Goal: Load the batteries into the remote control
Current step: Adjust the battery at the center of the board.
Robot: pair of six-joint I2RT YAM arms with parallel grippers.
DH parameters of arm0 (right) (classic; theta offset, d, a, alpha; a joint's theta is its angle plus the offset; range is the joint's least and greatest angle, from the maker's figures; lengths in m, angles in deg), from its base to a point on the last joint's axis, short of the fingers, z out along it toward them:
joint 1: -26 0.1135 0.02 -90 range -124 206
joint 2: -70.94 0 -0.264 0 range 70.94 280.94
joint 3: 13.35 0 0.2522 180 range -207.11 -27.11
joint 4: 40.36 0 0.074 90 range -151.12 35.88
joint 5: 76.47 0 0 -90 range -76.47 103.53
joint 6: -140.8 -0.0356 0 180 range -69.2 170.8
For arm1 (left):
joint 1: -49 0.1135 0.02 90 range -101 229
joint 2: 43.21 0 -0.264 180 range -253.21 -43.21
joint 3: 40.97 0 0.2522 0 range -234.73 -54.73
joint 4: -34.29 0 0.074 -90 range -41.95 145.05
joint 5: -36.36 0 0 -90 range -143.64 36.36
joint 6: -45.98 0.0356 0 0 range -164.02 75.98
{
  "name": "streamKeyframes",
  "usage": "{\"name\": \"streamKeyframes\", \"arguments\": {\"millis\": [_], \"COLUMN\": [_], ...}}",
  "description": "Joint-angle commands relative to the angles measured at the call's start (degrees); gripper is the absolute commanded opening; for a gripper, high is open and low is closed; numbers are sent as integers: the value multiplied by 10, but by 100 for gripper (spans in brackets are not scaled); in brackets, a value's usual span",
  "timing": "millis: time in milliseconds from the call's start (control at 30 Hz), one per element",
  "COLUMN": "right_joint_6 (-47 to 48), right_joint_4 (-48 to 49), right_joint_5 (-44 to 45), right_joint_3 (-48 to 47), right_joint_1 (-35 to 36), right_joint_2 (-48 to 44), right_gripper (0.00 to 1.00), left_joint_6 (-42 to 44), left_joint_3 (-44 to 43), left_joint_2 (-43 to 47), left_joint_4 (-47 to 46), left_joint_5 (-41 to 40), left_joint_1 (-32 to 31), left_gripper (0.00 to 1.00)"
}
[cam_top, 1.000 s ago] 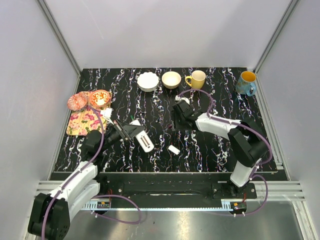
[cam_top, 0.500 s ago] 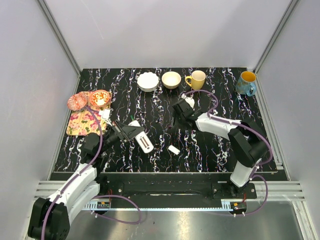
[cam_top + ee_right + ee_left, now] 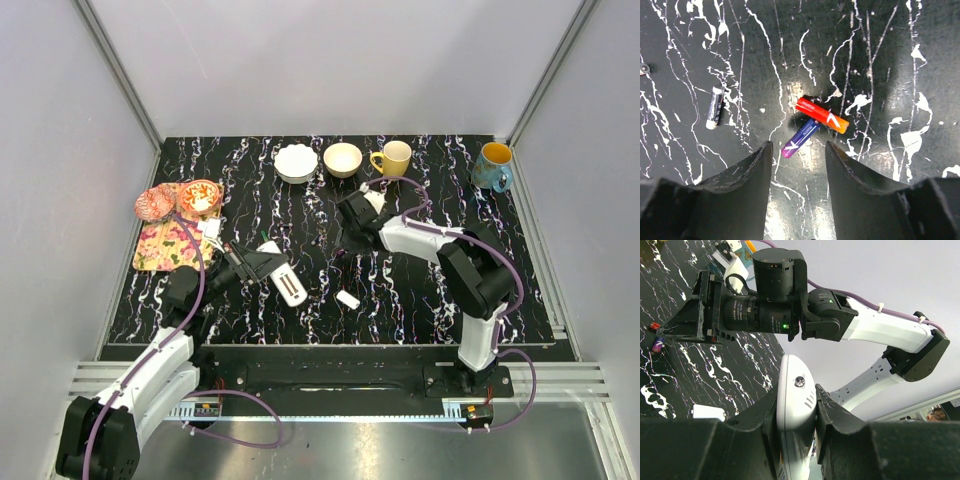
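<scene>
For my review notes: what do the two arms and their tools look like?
The left arm and right arm have white shells with black joints; a purple cable runs along each. The left tool and right tool are black with broad fingers. A green light glows on the right wrist.

Remote (image 3: 795,410) clamped — three batteries (image 3: 821,115) flat, two touching.

Twin arms in white and black: the left arm (image 3: 150,365) and right arm (image 3: 480,290) pair glossy white link shells with matte-black joint housings. A purple cable (image 3: 897,311) runs along the right arm's white link, bound by a white tie (image 3: 880,306). Its black cylindrical wrist motor (image 3: 775,270) carries a small green light (image 3: 785,326). The left gripper (image 3: 797,407) and right gripper (image 3: 797,160) have black, angular, matte fingers.
</scene>
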Motion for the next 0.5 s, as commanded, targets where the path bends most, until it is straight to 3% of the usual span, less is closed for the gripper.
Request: {"name": "streamKeyframes", "arguments": {"millis": [0,167,267,467], "right_joint_6": [-3,65,126,221], "right_joint_4": [-16,-14,-21,-28], "right_joint_5": [12,10,51,54], "right_joint_3": [-22,4,12,-36], "right_joint_1": [-11,-11,-12,-24], "right_joint_2": [-5,-57,-83,-42], "right_gripper": [51,54,54,46], "left_joint_6": [4,4,5,5], "left_joint_3": [-3,-3,-3,0], "left_joint_2": [7,6,4,-3], "left_joint_4": [-30,-28,-28,-32], "left_joint_5": [2,2,0,-4], "left_joint_1": [2,2,1,1], "left_gripper": [0,0,0,0]}}
